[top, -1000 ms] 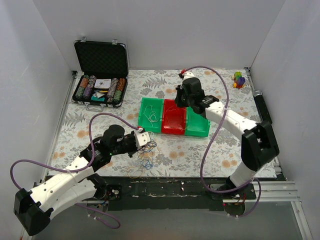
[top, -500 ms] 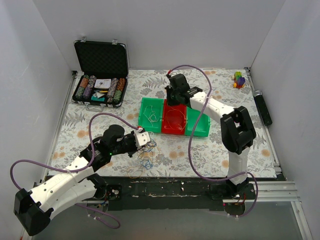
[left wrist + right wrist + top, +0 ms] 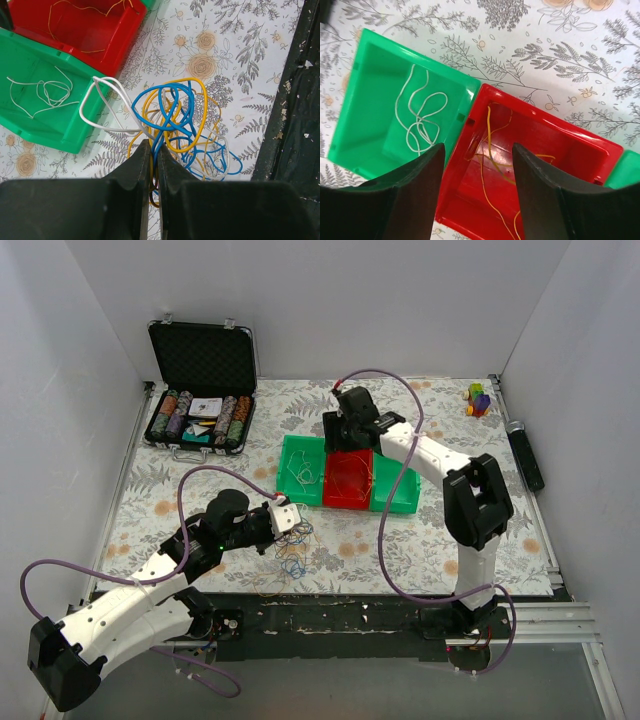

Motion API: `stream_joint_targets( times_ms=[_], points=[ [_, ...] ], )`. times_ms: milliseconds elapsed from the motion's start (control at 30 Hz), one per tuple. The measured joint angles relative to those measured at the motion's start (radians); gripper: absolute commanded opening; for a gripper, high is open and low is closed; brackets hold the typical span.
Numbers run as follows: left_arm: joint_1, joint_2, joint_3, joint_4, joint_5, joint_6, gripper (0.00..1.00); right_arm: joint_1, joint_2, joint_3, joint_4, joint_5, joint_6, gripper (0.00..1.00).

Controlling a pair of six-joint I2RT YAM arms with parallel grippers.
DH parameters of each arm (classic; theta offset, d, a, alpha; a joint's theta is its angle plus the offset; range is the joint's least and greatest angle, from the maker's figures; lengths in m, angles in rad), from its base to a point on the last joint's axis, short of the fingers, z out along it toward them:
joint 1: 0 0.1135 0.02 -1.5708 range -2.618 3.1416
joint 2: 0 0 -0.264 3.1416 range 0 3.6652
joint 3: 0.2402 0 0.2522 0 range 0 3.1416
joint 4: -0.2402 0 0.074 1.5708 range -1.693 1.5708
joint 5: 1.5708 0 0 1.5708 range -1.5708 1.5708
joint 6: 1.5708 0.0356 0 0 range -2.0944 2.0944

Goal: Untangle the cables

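Since a second ago the right arm has shifted left above the red bin (image 3: 347, 480), while the left arm has kept its place. The tangle of cables (image 3: 175, 125), blue, yellow and white loops, lies on the table (image 3: 235, 45) just in front of the left green bin, towards the arm bases. The left end effector (image 3: 152, 147) sits at the tangle with its jaws pinched almost together on a few strands. From above, that grip is too small to read; only the left wrist view shows it, along with one white cable (image 3: 107, 107) looping out towards the green bin (image 3: 35, 115) left of the red bin. The right end effector (image 3: 477, 150) is spread wide and holds nothing, poised above the wall the red bin shares with that green bin. Both wrist views show the contents clearly: a thin yellow wire (image 3: 487, 150) in the red bin and a coiled white wire (image 3: 420, 120) in the green one.
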Motion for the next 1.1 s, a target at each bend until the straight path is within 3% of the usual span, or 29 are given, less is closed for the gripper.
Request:
stream_joint_targets(
  times_ms=[233, 300, 400, 467, 500, 800, 1100],
  points=[
    [0.000, 0.000, 0.001, 0.000, 0.003, -0.002, 0.00, 0.000, -0.136, -0.009, -0.009, 0.039, -0.013, 0.68],
    [0.000, 0.000, 0.001, 0.000, 0.005, -0.003, 0.00, 0.000, -0.195, -0.049, 0.005, 0.053, -0.017, 0.60],
    [0.000, 0.000, 0.001, 0.000, 0.006, -0.003, 0.00, 0.000, -0.285, -0.152, 0.031, 0.066, -0.022, 0.32],
    [0.000, 0.000, 0.001, 0.000, 0.008, -0.003, 0.00, 0.000, -0.323, -0.214, 0.043, 0.079, -0.021, 0.17],
    [0.000, 0.001, 0.001, 0.000, 0.010, -0.003, 0.00, 0.000, -0.333, -0.241, 0.045, 0.086, -0.016, 0.15],
    [0.003, 0.006, 0.005, 0.000, 0.013, -0.006, 0.00, 0.000, -0.299, -0.278, 0.056, 0.175, 0.007, 0.01],
    [0.006, 0.006, 0.005, 0.000, 0.013, -0.010, 0.00, 0.000, -0.230, -0.278, 0.081, 0.272, 0.066, 0.01]
  ],
)
